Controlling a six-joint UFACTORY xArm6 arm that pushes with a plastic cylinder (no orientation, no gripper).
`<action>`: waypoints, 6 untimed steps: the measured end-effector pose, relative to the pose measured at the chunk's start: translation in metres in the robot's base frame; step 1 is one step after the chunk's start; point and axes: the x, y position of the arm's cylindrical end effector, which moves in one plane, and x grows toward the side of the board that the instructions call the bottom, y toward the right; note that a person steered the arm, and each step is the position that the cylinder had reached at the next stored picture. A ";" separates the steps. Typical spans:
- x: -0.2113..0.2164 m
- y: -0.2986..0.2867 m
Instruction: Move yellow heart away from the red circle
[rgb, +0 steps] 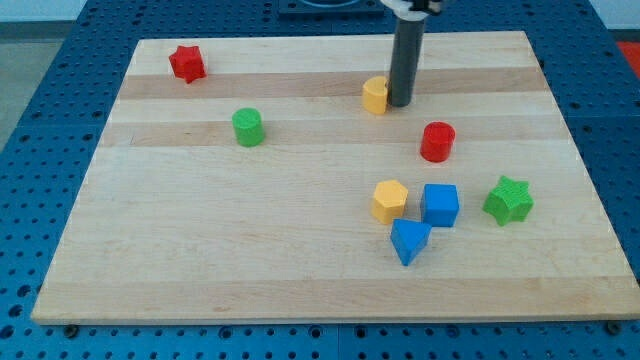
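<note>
On your wooden surface (300, 260), itself resting on a blue perforated base (40, 150), you have no containers: the yellow heart (375, 96) sits near the view's top, with my tip (400, 103) touching its right side, and the red circle (437, 141) lies apart toward the lower right. Your end effector is a plain rod with nothing to open or close. Also on your surface: red star (187, 63), green cylinder (248, 127), yellow hexagon (389, 200), blue cube (440, 205), blue triangle (409, 240), green star (508, 200).
</note>
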 end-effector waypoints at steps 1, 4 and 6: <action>0.000 -0.023; 0.008 -0.036; 0.072 -0.047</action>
